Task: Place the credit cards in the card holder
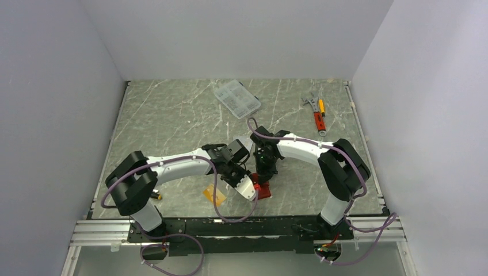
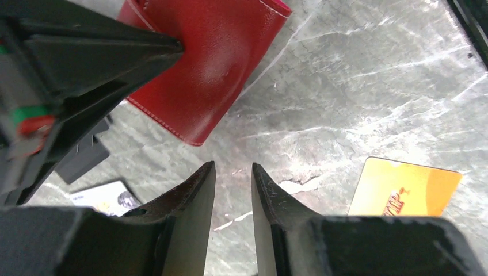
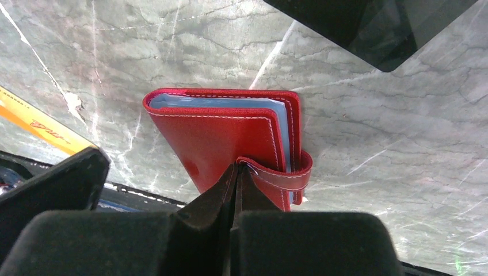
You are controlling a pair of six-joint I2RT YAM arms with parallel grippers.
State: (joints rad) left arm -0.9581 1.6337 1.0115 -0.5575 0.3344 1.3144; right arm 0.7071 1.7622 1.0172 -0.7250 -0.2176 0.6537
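- Top view: card holder (image 1: 265, 191) lies flat on the table (image 1: 172, 115), near-edge centre, under both wrists. R gripper (image 1: 265, 179) is right on it; L gripper (image 1: 253, 194) is just beside, to its left. Orange card (image 1: 214, 194) lies further left, nearer the L arm.
- L wrist view: L gripper (image 2: 233, 172) is slightly spread, w/ nothing betw. its fingers (image 2: 195, 195). Card holder (image 2: 218, 57) sits ahead and left, long axis diagonal, one corner pointing at the claw. Orange card (image 2: 403, 187) lies to the right, apart from it.
- R wrist view: R gripper (image 3: 237, 172) is pressed together, apparently nipping the snap tab (image 3: 288, 175). Card holder (image 3: 224, 129) is straight ahead, long axis up and down the view, blue sleeves at its far edge. Probable next step: open the flap.
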